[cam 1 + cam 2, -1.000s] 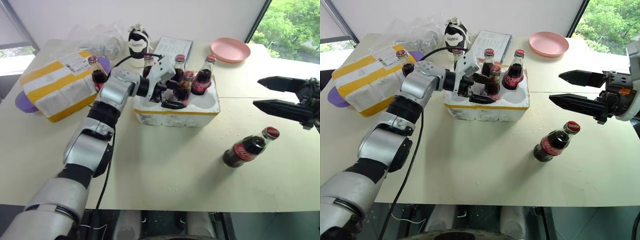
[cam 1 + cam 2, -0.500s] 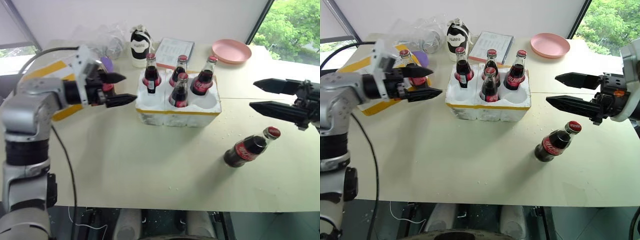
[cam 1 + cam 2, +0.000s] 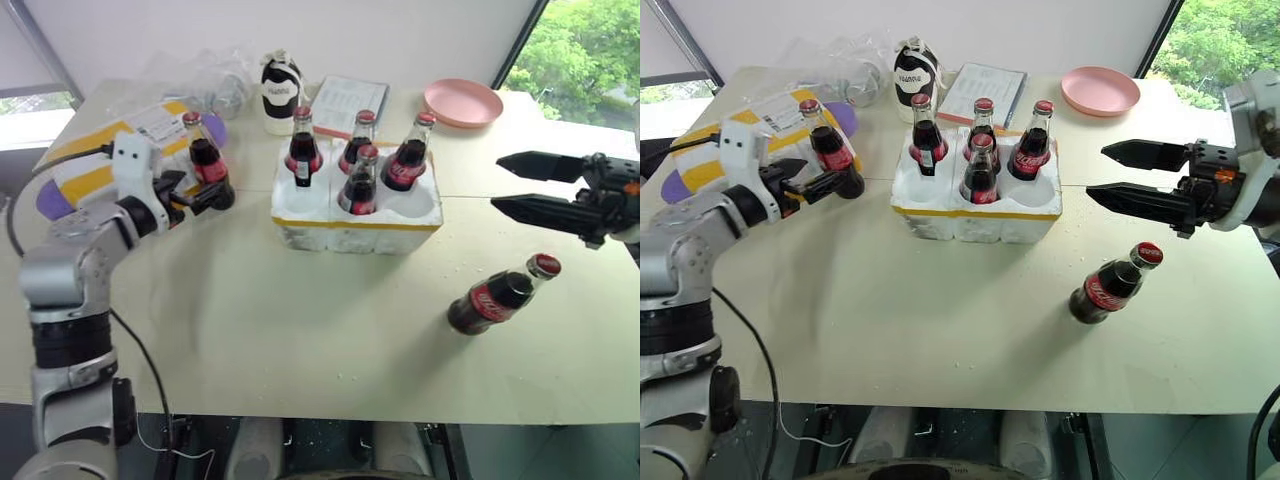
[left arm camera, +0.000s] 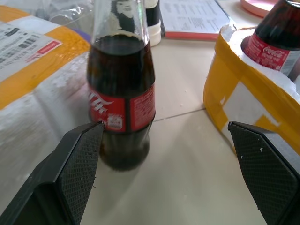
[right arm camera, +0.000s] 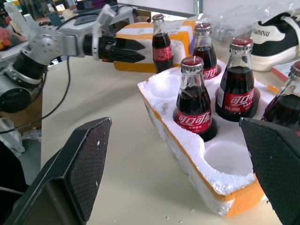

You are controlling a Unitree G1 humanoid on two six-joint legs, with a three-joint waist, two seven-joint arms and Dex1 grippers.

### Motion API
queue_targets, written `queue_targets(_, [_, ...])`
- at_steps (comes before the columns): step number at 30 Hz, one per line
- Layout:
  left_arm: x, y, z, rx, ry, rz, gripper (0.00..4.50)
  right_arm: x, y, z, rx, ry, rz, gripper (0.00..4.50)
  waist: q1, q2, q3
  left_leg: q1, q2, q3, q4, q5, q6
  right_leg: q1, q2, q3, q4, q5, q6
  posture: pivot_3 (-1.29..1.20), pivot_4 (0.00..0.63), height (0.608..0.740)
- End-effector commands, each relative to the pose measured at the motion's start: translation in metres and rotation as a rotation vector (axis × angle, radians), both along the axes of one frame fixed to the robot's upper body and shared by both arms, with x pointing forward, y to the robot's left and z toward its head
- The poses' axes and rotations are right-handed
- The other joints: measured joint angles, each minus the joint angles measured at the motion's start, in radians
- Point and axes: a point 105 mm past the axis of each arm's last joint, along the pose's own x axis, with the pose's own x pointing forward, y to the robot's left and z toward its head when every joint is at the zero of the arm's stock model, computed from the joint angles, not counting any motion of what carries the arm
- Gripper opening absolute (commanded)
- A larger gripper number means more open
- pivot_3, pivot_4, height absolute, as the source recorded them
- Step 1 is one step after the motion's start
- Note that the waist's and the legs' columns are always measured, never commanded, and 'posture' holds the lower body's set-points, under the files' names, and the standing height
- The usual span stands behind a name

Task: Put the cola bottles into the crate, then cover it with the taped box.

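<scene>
Left wrist view: upright cola bottle point(image 4: 122, 98) is standing at eleven o'clock, just beyond one finger | left gripper point(image 3: 205, 190) gaping | right gripper point(image 3: 1140, 175) gaping, far off.

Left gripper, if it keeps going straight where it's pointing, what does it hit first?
Probably the upright cola bottle beside the taped box: the open left gripper has it just ahead, toward one finger.

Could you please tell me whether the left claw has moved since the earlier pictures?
Yes. The left claw has swung left, away from the crate, and now stands open beside the upright cola bottle by the taped box.
</scene>
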Motion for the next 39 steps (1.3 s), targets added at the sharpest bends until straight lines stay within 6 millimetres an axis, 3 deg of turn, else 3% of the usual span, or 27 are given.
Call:
queue_targets(1, [0.016,0.006,0.008,0.035,-0.054,0.072,4.43,-0.003,-0.002,0.013,-0.004,-0.070,-0.002,4.50,0.000,0.000,0.000,0.000,0.000,0.000,0.000,0.000,0.000,0.000,0.000,0.000,0.000,0.000,0.000,0.00,0.150,0.740])
queue_targets(5, [0.027,0.008,0.010,0.060,-0.066,0.094,4.43,-0.005,-0.005,0.015,-0.004,-0.080,-0.020,4.50,-0.001,0.000,0.000,0.000,0.000,0.001,0.000,0.000,0.000,0.000,0.000,0.000,0.000,0.000,0.000,0.00,0.150,0.740])
queue_targets(10, [0.027,0.012,0.014,0.083,-0.086,0.112,4.43,-0.008,-0.009,0.015,-0.001,-0.084,-0.044,4.50,0.001,0.000,0.000,0.000,0.000,0.001,0.000,0.000,0.000,0.000,0.000,0.000,0.000,0.000,0.000,0.00,0.150,0.740])
queue_targets(13, [0.031,0.013,0.008,0.092,-0.079,0.129,4.43,-0.011,-0.008,0.013,0.000,-0.078,-0.041,4.50,0.001,0.000,0.000,0.000,0.000,0.001,0.000,0.000,0.000,0.000,0.000,0.000,0.000,0.000,0.000,0.00,0.150,0.740])
queue_targets(23, [0.056,-0.009,-0.018,0.108,-0.058,0.070,4.43,-0.014,-0.002,0.016,-0.009,-0.082,-0.021,4.50,0.001,0.000,0.000,0.000,0.000,0.001,0.000,0.000,0.000,0.000,-0.001,0.000,0.000,0.000,0.000,0.00,0.150,0.740])
queue_targets(34, [0.074,-0.006,-0.007,0.094,-0.095,0.105,4.43,-0.013,-0.003,0.014,-0.003,-0.075,-0.031,4.50,0.000,0.000,0.000,0.000,0.000,0.001,0.000,0.000,0.000,-0.001,-0.001,0.000,0.000,0.000,0.000,0.00,0.150,0.740])
queue_targets(37, [0.075,-0.005,-0.004,0.094,-0.107,0.099,3.66,-0.013,-0.003,0.014,-0.003,-0.072,-0.034,4.50,0.000,0.000,0.000,0.000,0.000,0.001,0.000,0.000,0.000,-0.001,-0.001,0.000,0.000,0.000,0.000,0.00,0.150,0.740])
queue_targets(39, [0.073,-0.004,-0.002,0.099,-0.110,0.093,2.77,-0.013,-0.002,0.014,-0.004,-0.070,-0.033,4.50,0.001,0.000,0.000,0.000,0.000,0.001,0.000,0.000,0.000,-0.001,-0.001,0.000,0.000,0.000,0.000,0.00,0.150,0.740])
